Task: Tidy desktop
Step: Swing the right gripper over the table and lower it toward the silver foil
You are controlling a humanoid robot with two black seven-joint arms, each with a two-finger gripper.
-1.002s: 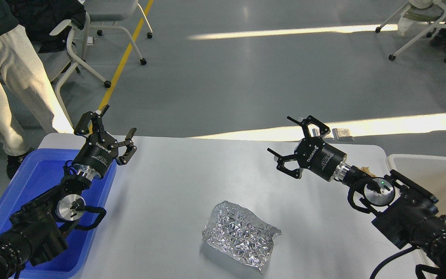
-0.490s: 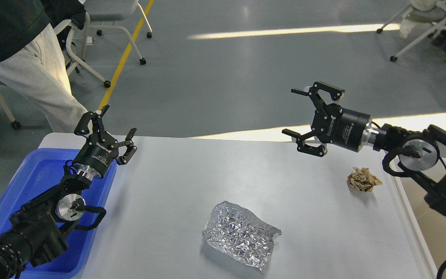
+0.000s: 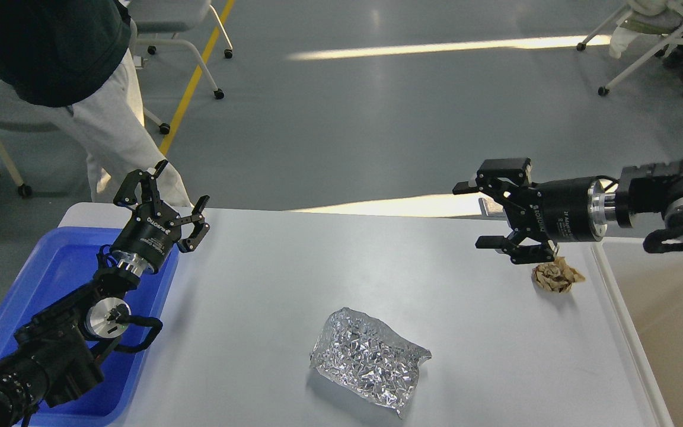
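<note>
"ROBOTIQ"-marked right pincer [image 3: 479, 214] agape

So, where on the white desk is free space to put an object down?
The desktop is bare between the blue tub and the foil bag, and across its far middle. It is crowded at the far right: the right gripper hangs beside the crumpled paper ball.

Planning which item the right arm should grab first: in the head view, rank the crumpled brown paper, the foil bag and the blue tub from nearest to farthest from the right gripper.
From the right gripper:
1. Crumpled brown paper, just beside it, near the desktop's right edge.
2. Foil bag, front middle.
3. Blue tub, far left.
</note>
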